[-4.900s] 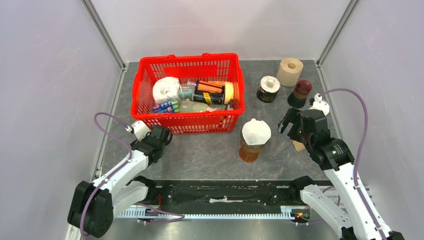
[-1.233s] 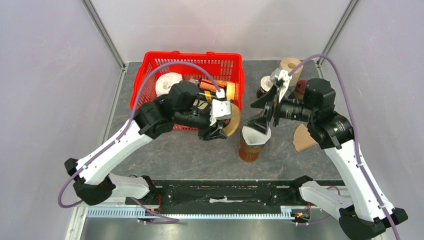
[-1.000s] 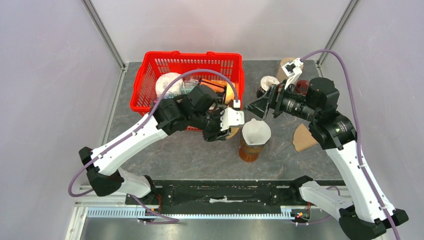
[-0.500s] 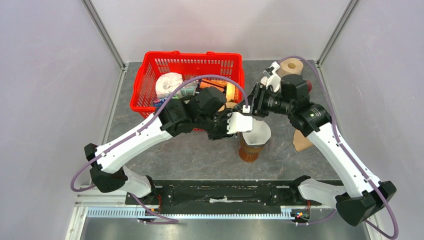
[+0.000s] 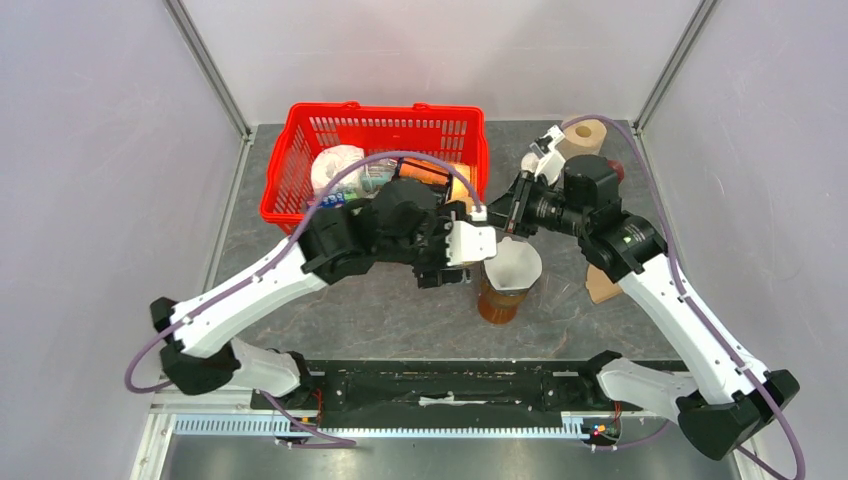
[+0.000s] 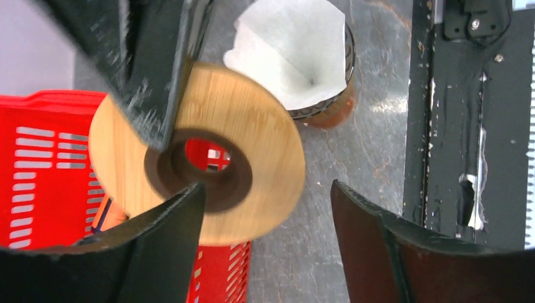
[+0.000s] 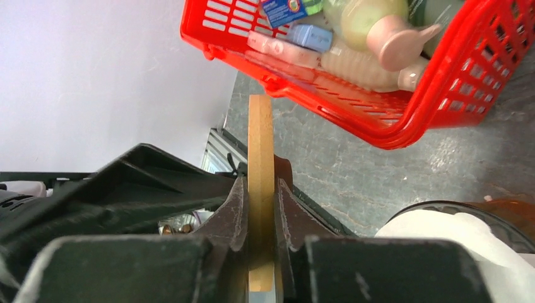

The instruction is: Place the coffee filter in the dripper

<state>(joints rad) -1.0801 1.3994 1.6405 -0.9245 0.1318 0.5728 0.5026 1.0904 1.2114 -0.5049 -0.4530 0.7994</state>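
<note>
The white paper coffee filter [image 5: 516, 266] sits as an open cone in the wire dripper [image 6: 346, 82] on an amber glass vessel [image 5: 496, 304]; the left wrist view shows the filter [image 6: 296, 47] too. A round wooden ring [image 6: 265, 145] hangs just above and left of it. My right gripper [image 7: 260, 189] is shut on the ring's edge [image 7: 260, 139], one finger on each flat face. My left gripper [image 6: 266, 187] stands open beside the ring, its jaws wide apart and off the wood. From above, both grippers meet by the filter's left rim and the ring is mostly hidden.
A red basket [image 5: 375, 128] full of bottles and packets stands close behind the left gripper. A paper roll [image 5: 588, 133] is at the back right. A brown paper filter [image 5: 600, 282] lies flat on the table right of the glass vessel.
The right gripper has moved in and closed on the wooden ring. The left gripper, which carried the ring towards the filter, has opened and let it go.
</note>
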